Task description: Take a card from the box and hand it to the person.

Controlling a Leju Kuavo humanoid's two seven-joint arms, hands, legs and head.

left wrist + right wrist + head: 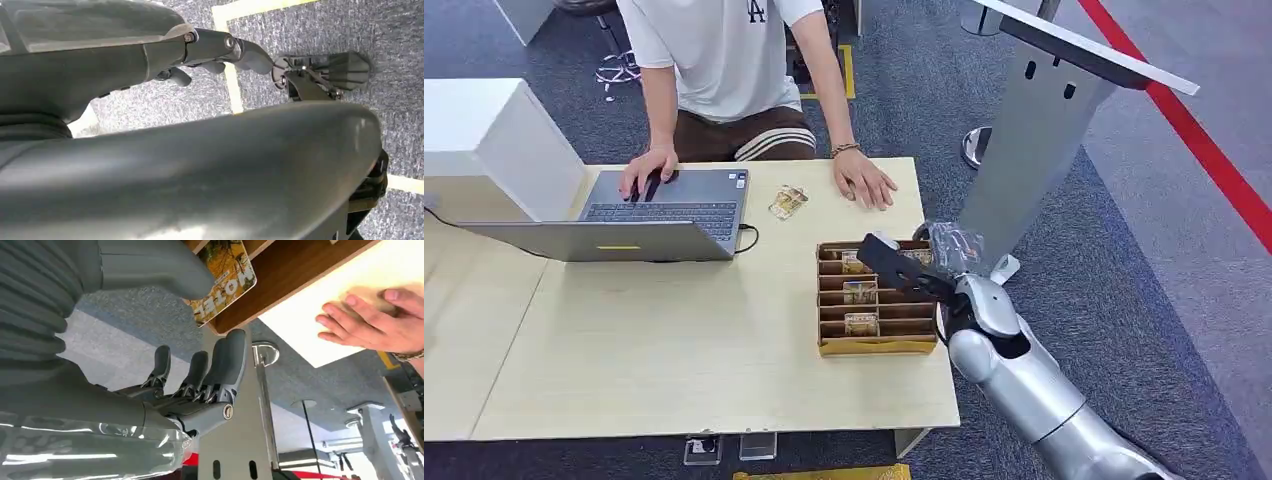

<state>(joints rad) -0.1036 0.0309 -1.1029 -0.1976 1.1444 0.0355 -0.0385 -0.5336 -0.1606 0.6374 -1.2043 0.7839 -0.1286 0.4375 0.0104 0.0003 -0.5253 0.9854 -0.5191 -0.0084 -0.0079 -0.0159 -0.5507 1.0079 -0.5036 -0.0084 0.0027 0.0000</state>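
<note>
A wooden slotted box (876,346) sits near the table's right edge with several cards (860,292) upright in its slots. My right hand (904,272) hovers over the box's back right corner. In the right wrist view, a yellow printed card (226,282) sticks out at the box's wall (280,285), lying between the thumb (160,267) and the fingers (227,357) of my right hand (200,385); the fingers stand apart from it. The person's hand (864,180) rests flat on the table just behind the box. My left hand (215,50) hangs over the carpet, holding nothing.
A loose card (788,202) lies behind the box, beside an open laptop (664,210) where the person's other hand (646,172) rests. A white block (484,140) stands at the table's (674,340) back left. A grey slanted stand (1034,130) rises close to the right.
</note>
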